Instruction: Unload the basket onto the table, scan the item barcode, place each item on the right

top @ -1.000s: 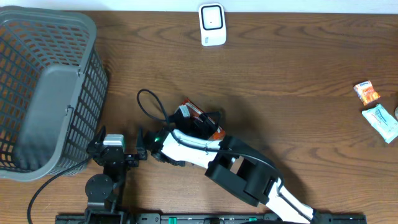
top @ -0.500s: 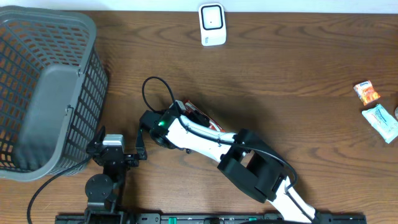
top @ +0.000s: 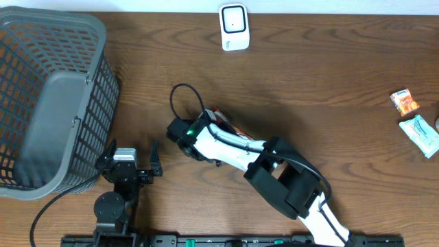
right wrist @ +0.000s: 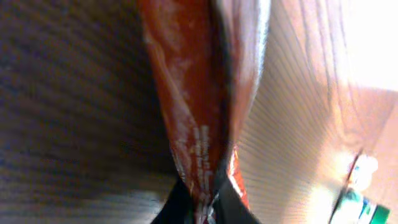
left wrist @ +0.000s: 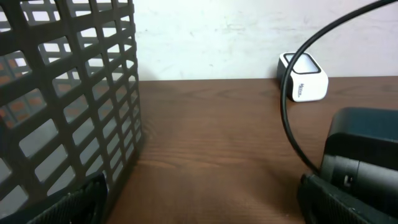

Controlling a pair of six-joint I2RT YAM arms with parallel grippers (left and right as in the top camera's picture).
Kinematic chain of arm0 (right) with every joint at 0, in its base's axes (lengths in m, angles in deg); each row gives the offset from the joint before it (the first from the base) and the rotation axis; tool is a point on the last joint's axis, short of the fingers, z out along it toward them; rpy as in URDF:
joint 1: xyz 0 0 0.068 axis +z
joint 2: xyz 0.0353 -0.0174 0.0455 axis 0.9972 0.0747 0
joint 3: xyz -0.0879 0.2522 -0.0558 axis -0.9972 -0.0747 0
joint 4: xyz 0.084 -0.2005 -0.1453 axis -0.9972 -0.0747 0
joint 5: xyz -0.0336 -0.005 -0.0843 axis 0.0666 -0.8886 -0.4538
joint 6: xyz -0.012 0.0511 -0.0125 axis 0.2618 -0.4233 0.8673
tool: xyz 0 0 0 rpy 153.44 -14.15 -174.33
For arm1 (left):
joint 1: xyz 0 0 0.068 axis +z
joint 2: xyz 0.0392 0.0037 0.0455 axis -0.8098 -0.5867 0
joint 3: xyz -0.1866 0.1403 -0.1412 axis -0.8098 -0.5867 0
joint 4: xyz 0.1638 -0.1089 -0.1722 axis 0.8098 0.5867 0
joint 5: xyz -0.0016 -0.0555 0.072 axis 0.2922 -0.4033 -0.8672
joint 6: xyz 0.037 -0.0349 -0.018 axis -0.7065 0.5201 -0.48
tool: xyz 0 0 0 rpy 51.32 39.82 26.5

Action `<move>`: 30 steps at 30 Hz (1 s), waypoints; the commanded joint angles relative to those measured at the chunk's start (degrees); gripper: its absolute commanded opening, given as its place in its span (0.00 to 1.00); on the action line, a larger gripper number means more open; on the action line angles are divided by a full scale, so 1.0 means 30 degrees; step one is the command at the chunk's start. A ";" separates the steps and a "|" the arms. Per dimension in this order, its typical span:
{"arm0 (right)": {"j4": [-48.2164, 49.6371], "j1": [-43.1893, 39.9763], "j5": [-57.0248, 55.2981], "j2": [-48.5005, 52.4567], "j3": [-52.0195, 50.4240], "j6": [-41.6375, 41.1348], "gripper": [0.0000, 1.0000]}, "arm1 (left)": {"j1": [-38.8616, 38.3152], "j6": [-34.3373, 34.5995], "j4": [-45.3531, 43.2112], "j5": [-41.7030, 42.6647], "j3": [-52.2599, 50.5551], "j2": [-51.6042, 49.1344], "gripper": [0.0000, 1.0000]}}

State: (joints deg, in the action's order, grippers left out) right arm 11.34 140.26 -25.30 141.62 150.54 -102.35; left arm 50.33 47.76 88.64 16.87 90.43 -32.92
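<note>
The right pincer clamps shut on an orange-red foil packet at the brown wooden counter; the left pincer gapes wide, empty, beside a grey plastic mesh basket.

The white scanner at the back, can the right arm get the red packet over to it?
Probably yes. The right end effector is shut on the red packet, and only bare table lies between it and the white scanner. The basket stands off to the left, out of the way.

The wooden table bears a basket, scanner, orange packet, pale packet.
</note>
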 commanded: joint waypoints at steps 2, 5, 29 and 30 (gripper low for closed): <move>-0.0452 -0.0226 0.4845 0.0226 -0.0335 0.0299 0.01 | 0.0051 0.0102 0.0699 -0.0175 -0.0350 0.0117 0.98; -0.1020 -0.0364 0.6717 -0.0831 0.0007 0.1093 0.01 | 0.0051 0.0102 0.0699 -0.0168 -0.0350 0.0117 0.98; -0.3235 -1.0156 2.7693 -0.7147 0.0051 1.0462 0.01 | 0.0051 0.0109 0.0699 -0.0175 -0.0350 0.0117 0.98; -0.3249 -1.0265 2.7583 -0.7147 0.0051 1.0673 0.01 | 0.0051 0.0102 0.0699 -0.0175 -0.0350 0.0117 0.98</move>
State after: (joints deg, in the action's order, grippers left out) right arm 1.97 110.90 50.06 120.18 150.62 -75.53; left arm 50.33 47.76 88.64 16.87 90.43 -32.92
